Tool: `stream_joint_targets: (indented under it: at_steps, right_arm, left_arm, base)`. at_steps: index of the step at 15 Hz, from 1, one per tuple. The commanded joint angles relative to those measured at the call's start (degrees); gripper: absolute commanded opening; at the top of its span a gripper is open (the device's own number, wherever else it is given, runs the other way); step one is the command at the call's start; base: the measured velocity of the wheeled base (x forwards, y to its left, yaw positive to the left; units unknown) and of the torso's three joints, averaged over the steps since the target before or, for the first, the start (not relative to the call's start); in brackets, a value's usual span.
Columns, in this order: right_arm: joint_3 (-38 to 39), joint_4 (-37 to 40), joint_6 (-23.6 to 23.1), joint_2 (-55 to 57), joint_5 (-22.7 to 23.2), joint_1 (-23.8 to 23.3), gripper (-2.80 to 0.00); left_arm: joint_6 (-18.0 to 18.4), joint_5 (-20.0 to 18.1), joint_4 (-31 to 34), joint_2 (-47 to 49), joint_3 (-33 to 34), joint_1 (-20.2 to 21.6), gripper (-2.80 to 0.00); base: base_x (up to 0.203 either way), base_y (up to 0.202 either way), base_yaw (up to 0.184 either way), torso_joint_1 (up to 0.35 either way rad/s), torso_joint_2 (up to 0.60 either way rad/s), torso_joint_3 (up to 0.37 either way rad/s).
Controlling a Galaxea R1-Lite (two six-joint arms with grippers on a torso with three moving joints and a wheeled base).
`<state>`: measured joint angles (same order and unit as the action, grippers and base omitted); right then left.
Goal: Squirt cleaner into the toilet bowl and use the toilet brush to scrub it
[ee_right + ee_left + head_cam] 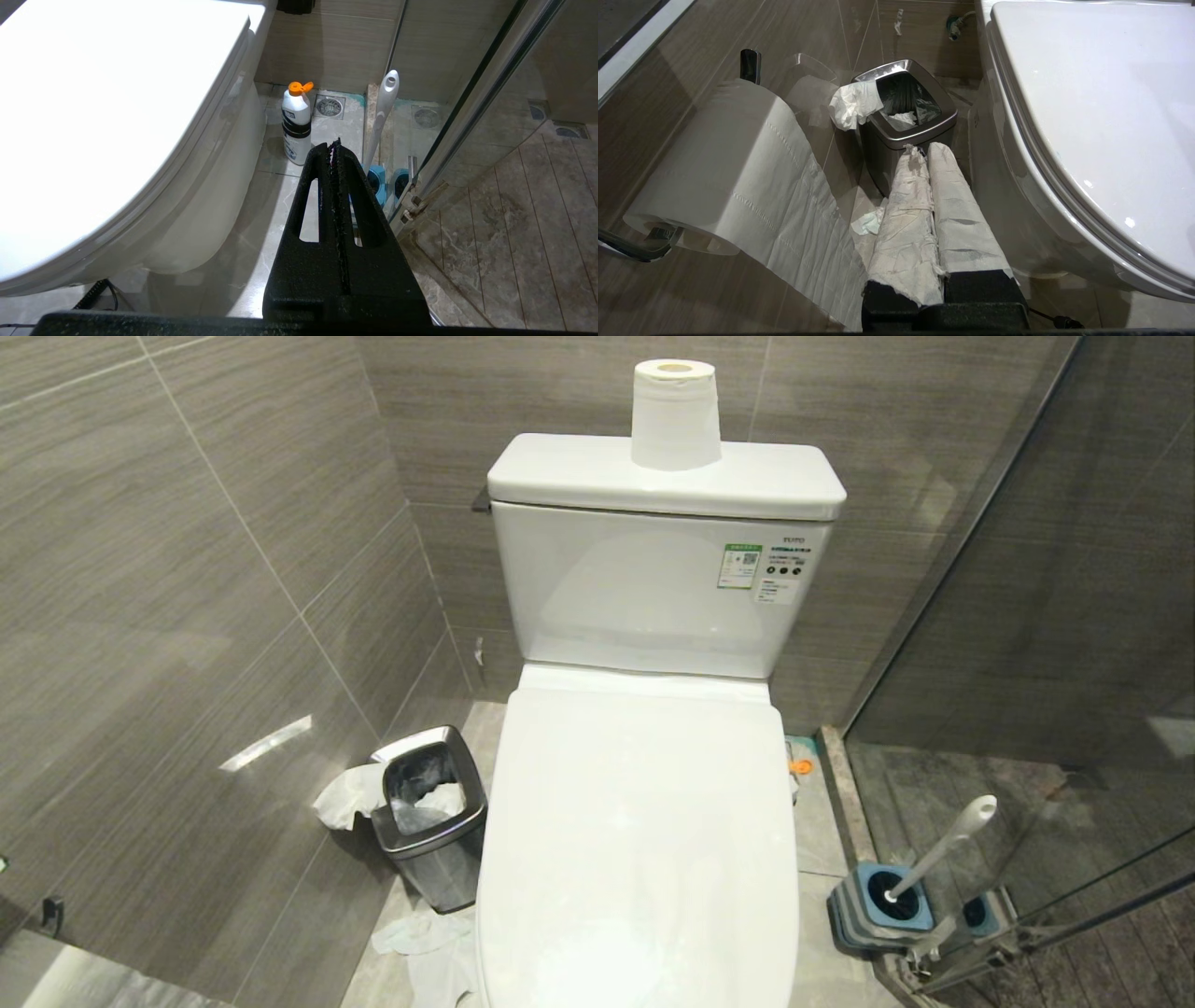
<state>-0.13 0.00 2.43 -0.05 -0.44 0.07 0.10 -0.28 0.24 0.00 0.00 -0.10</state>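
Right gripper [335, 144] and left gripper [924, 149] hang clenched and empty; the lid [644, 821] hides the toilet bowl.

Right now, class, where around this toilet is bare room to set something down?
Free: the closed toilet lid; the tank top beside the paper roll. Crowded: floor by the waste bin; the cleaner and toilet brush side.
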Motion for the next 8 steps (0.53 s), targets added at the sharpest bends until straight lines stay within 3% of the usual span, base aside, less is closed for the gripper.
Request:
stream_joint_targets:
  at_steps: [1, 8]
  right_arm:
    - [0.0, 0.0, 0.0, 0.0, 0.0, 0.0, -2.8]
    - [0.0, 0.0, 0.0, 0.0, 0.0, 0.0, -2.8]
  left_arm:
    - [0.1, 0.0, 0.0, 0.1, 0.1, 0.0, -2.8]
    - [0.1, 0.0, 0.0, 0.1, 0.2, 0.0, -2.8]
  base:
    - [0.0, 0.0, 0.0, 0.0, 0.0, 0.0]
    - [0.0, 0.0, 0.0, 0.0, 0.0, 0.0]
